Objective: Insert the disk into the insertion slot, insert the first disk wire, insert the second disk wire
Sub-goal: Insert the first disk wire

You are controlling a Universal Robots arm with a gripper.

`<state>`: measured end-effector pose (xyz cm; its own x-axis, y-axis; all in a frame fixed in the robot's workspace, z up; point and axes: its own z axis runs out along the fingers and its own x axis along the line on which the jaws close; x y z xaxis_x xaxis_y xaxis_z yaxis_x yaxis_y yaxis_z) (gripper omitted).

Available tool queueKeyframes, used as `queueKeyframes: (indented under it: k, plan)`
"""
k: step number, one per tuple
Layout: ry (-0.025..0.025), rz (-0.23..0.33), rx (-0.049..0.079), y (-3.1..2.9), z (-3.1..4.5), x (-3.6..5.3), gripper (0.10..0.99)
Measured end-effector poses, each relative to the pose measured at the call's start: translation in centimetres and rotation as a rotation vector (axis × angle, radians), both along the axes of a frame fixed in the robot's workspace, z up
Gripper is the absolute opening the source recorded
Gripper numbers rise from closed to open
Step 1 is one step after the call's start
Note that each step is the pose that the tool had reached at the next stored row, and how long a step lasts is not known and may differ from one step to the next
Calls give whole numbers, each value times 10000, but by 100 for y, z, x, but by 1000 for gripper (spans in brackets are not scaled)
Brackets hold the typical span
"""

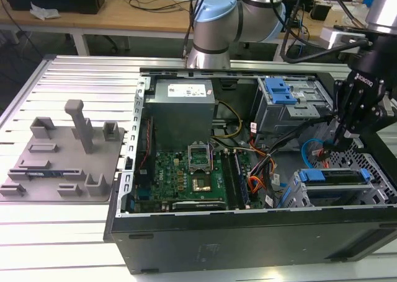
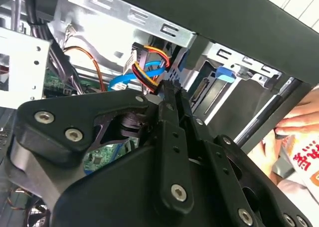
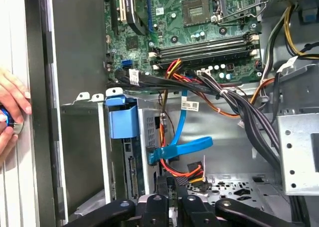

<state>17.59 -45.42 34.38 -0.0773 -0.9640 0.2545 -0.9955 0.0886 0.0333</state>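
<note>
We note the disk by its bright blue carrier. The insertion slot is grey sheet w/ a dotted perforation pattern. The tool is matt blk. The disk wire has red, yellow, orange & blk strands; a flat cable is bright blue. Mobo is green, PSU grey, case blk. Arm is silver w/ pale-blue caps. Counter is silver, ribbed in stripes; fixture plate plain grey.
</note>
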Motion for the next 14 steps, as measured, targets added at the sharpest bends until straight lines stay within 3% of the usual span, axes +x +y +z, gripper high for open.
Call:
queueKeyframes:
  k: [2, 4, 6, 9, 10, 12, 14]
  plan:
    - [1, -1, 242, -64, 2, 12, 169]
    - [40, -3, 297, -105, 124, 34, 169]
    - [56, -10, 533, -178, 128, 40, 169]
    - [55, -13, 722, -268, 126, 40, 169]
    - [56, -13, 812, -330, 125, 40, 169]
    - [55, -14, 853, -417, 103, 40, 169]
    - [55, -12, 873, -451, 65, 41, 169]
